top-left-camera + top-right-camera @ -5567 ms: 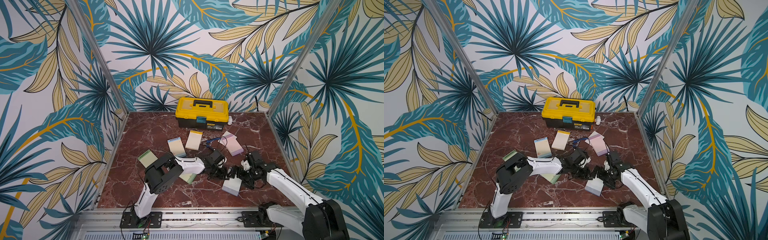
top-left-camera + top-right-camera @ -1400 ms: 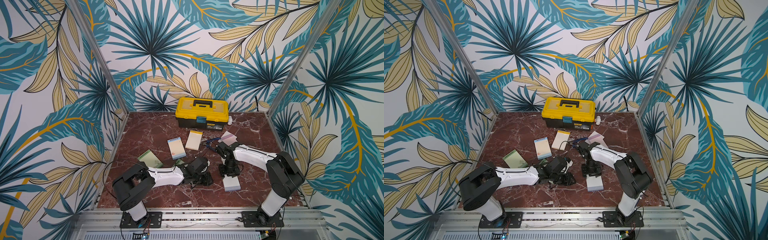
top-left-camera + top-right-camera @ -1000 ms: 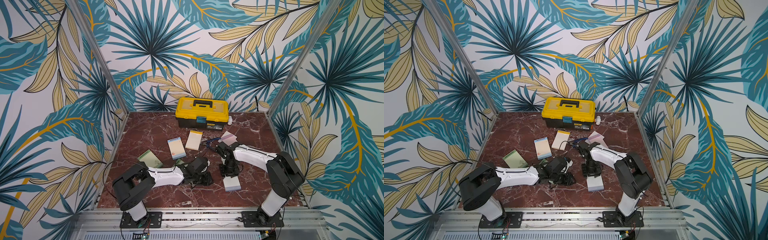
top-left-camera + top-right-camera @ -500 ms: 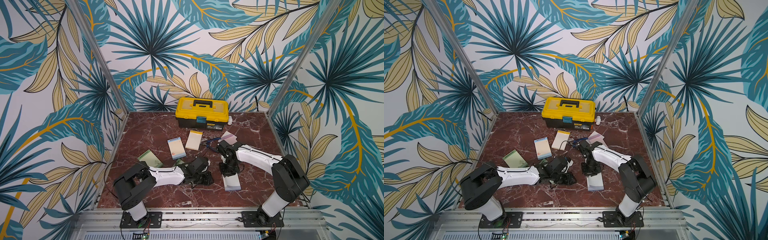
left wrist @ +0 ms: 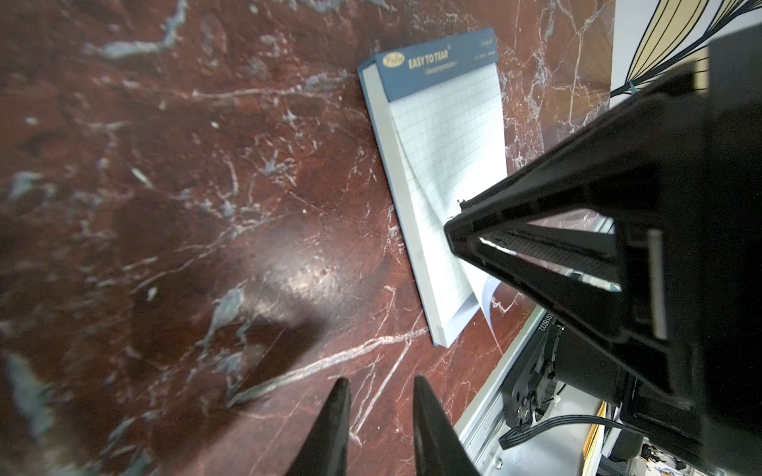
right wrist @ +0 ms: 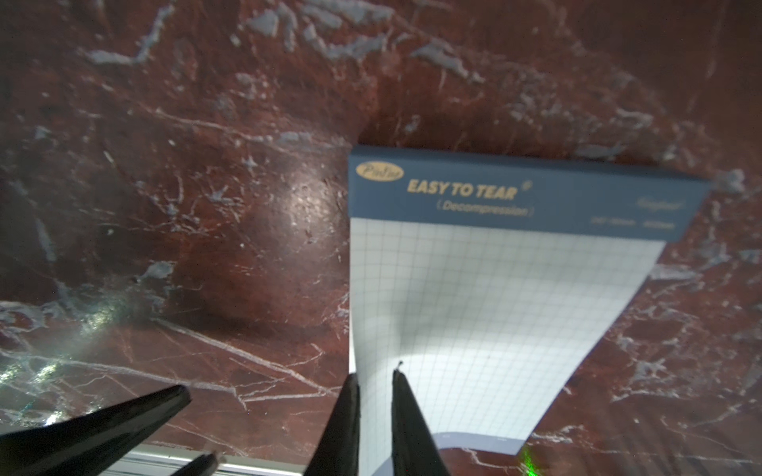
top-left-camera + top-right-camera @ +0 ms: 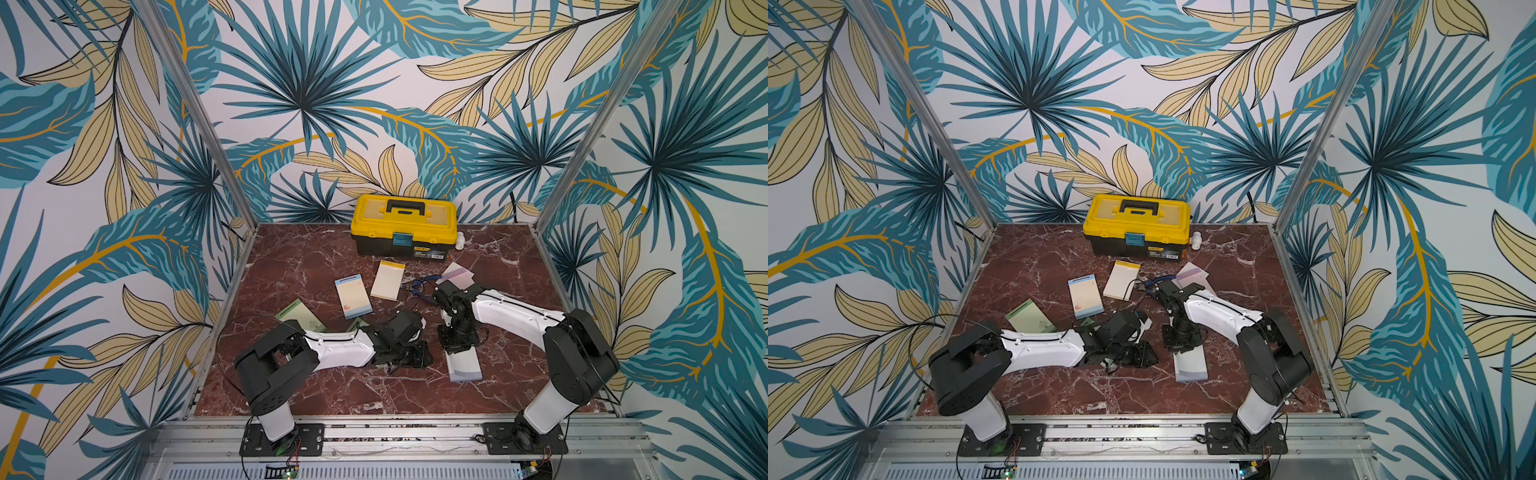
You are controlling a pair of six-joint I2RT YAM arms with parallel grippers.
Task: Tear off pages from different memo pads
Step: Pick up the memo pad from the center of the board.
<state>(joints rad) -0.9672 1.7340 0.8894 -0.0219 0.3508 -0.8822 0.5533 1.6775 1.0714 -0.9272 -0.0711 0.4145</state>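
Memo pad (image 6: 515, 193), thick, blue-headed: its thin gridded page (image 6: 474, 309) curls up at lower centre, pinched in my right pincer (image 6: 375, 374); my left pincer (image 5: 380, 380) gapes narrowly, empty.

Grid memo pad (image 6: 515, 193), navy "EASY TO TEAR" header, lies flat near bench (image 7: 291, 266) front. Top page (image 6: 495, 309) bowed upward at free end, attached at header. Further back, spread apart: blue-bordered pad (image 7: 353, 297), cream pad (image 7: 387, 280) with yellow header, green pad (image 7: 301, 318), pink-lilac pad (image 7: 457, 275).
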